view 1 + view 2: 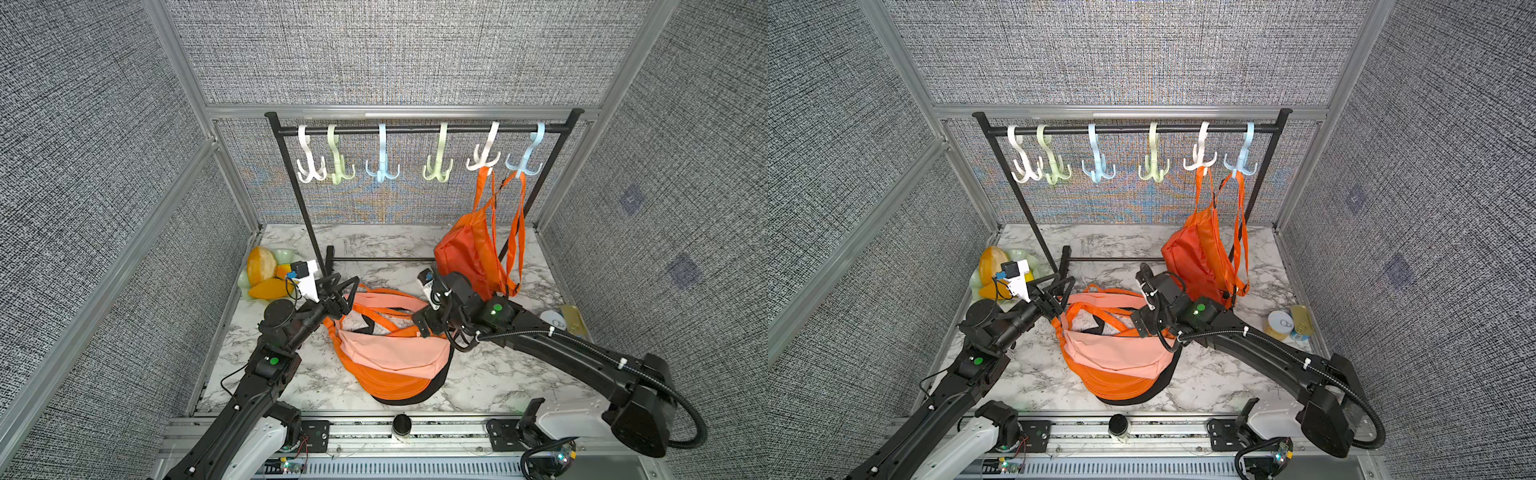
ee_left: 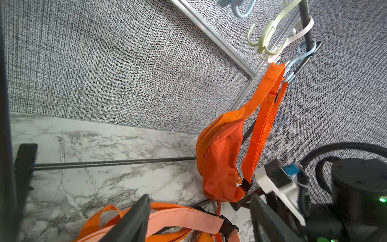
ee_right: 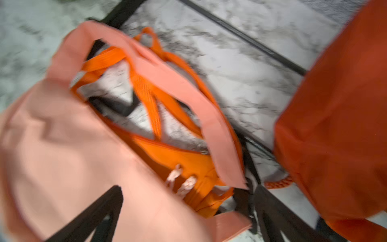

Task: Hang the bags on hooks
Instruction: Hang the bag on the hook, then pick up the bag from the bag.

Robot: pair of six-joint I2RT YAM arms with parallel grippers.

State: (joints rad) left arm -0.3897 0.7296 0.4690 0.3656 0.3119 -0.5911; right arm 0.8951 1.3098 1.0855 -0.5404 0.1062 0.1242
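Observation:
A pink bag point(image 1: 395, 349) point(image 1: 1117, 349) lies on a pile over an orange bag point(image 1: 386, 384) and a black one point(image 1: 432, 386) at mid table. My left gripper point(image 1: 349, 297) point(image 2: 200, 197) is open, its fingers either side of the pink strap point(image 2: 184, 218) at the pile's far left. My right gripper point(image 1: 419, 326) point(image 3: 188, 188) is open over the pink bag's point(image 3: 62, 146) right end; that view is blurred. Coloured hooks hang on the black rail point(image 1: 415, 129); the blue hook point(image 1: 382, 166) and green hook point(image 1: 438, 166) are bare.
Another orange bag point(image 1: 465, 249) point(image 2: 219, 159) hangs by its straps from the white hook point(image 1: 482, 160) and the blue hook point(image 1: 523, 162) at the rail's right end. The rack's base bar point(image 1: 374, 259) crosses behind the pile. A fruit bowl point(image 1: 266, 270) sits left, cans point(image 1: 555, 320) right.

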